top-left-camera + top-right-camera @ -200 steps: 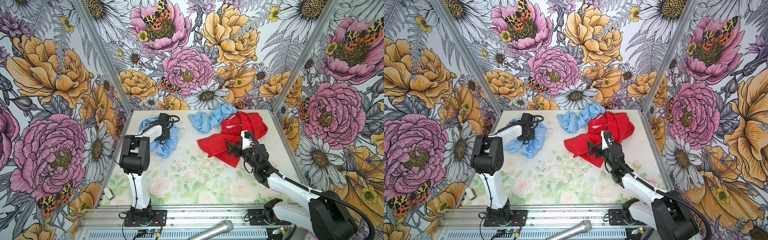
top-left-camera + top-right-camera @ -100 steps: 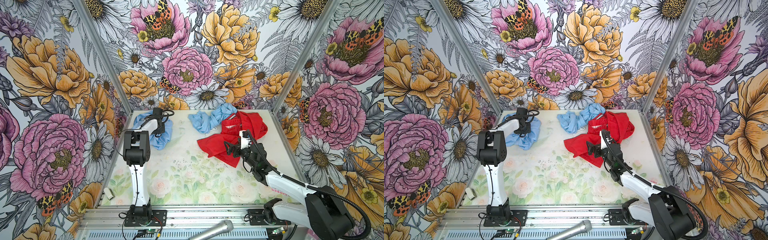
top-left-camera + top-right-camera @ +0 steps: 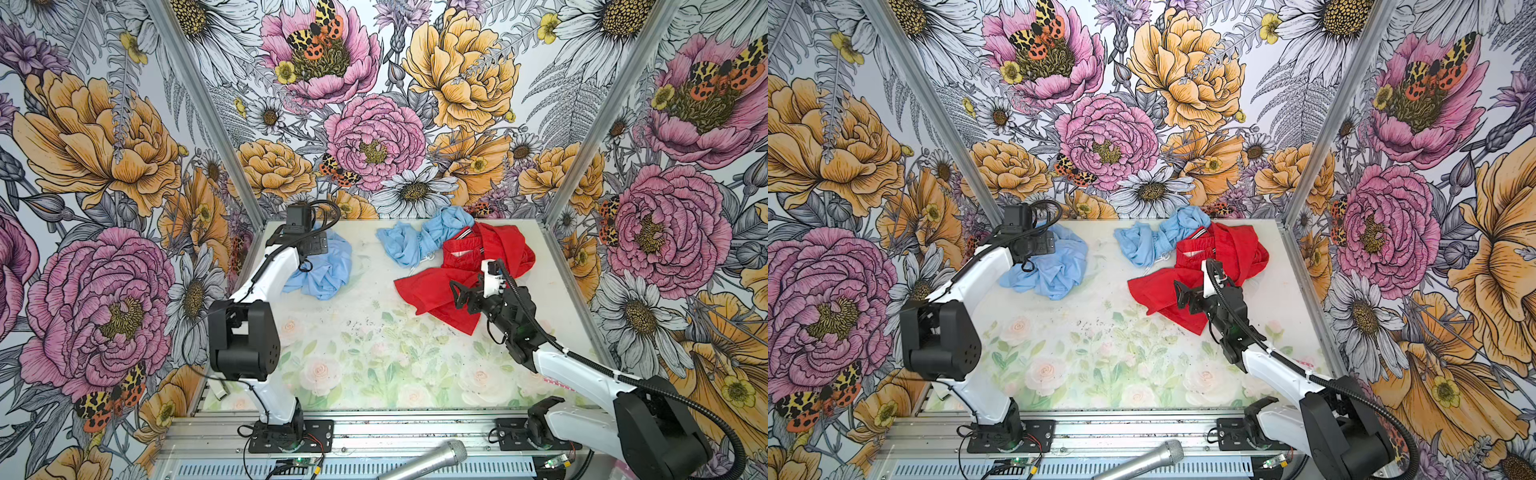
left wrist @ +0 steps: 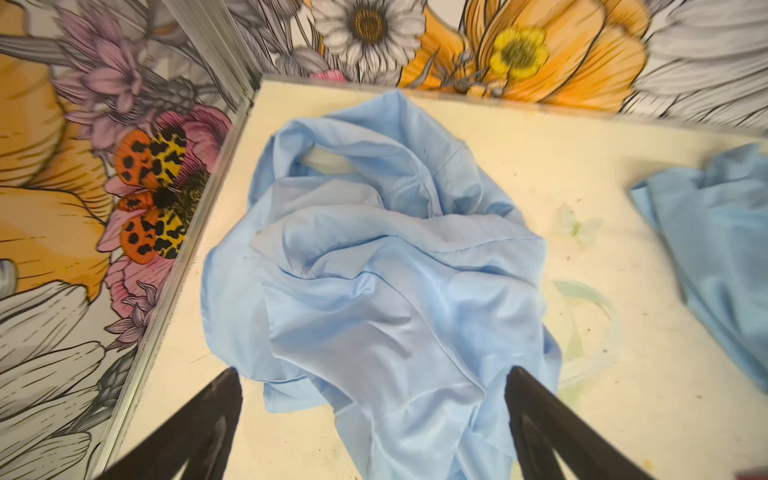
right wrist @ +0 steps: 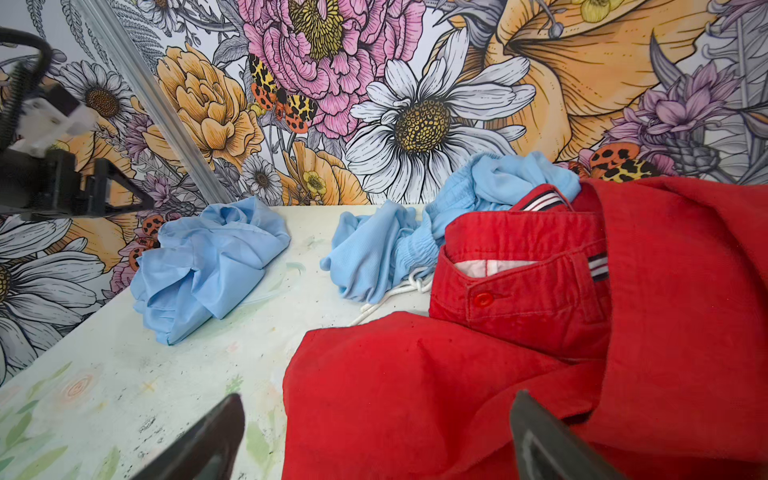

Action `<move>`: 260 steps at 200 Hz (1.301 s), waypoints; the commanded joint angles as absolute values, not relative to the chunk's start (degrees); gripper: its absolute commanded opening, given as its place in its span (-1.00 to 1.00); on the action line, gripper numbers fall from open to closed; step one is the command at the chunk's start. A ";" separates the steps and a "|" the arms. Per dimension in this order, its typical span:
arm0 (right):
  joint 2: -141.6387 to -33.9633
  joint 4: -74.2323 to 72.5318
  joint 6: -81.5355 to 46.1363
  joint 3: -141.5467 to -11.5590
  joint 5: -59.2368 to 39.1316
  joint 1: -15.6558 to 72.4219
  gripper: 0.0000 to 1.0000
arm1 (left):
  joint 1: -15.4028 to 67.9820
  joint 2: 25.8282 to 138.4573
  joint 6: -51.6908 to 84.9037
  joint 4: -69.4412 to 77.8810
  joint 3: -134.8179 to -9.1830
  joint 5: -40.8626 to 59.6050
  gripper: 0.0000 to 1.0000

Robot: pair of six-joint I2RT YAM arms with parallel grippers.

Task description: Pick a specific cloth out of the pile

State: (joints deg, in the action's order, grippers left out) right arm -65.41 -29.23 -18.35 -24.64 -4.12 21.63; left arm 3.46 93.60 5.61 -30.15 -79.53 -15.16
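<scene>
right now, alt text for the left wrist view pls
A crumpled light-blue shirt lies on the pale table by its walled corner, with the open left gripper above it. Another blue cloth shows at the frame's edge.

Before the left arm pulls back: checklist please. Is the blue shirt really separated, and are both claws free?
1. Left claw open: ok. Jaws are spread and hold nothing.
2. Smooth blue shirt separated: ok. It lies alone at the far-left corner of the table.
3. Crinkled blue cloth and red garment left behind: ok. They touch each other at the far right.
4. Right claw empty: ok. Jaws are open.
5. Right claw clear of the red garment: cannot tell. It sits over the garment's near edge, and contact is not visible.
</scene>
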 commanded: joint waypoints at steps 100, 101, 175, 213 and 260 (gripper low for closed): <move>-40.67 -19.22 -15.26 -16.37 31.73 8.94 0.99 | 11.72 52.89 2.78 32.63 -9.60 -36.67 0.98; -40.86 -19.32 -15.19 -16.31 31.68 8.91 0.99 | 11.57 53.08 2.62 33.28 -9.46 -36.53 0.98; -65.01 -38.65 -10.84 -13.46 26.74 8.63 0.99 | 2.16 73.23 2.11 53.26 -13.13 -16.58 0.98; -69.52 -51.04 -7.69 -11.03 20.81 8.62 0.99 | -0.85 77.27 2.56 54.48 -14.66 -12.66 0.98; -70.40 -49.33 -5.97 -12.56 19.74 7.88 0.99 | -4.17 88.22 4.37 64.01 -15.53 -5.26 0.97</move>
State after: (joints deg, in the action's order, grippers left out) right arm -70.22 -45.63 -8.58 -11.77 21.28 8.19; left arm -4.08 89.30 3.53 59.46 -14.31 -10.20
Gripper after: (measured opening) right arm 0.995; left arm 0.987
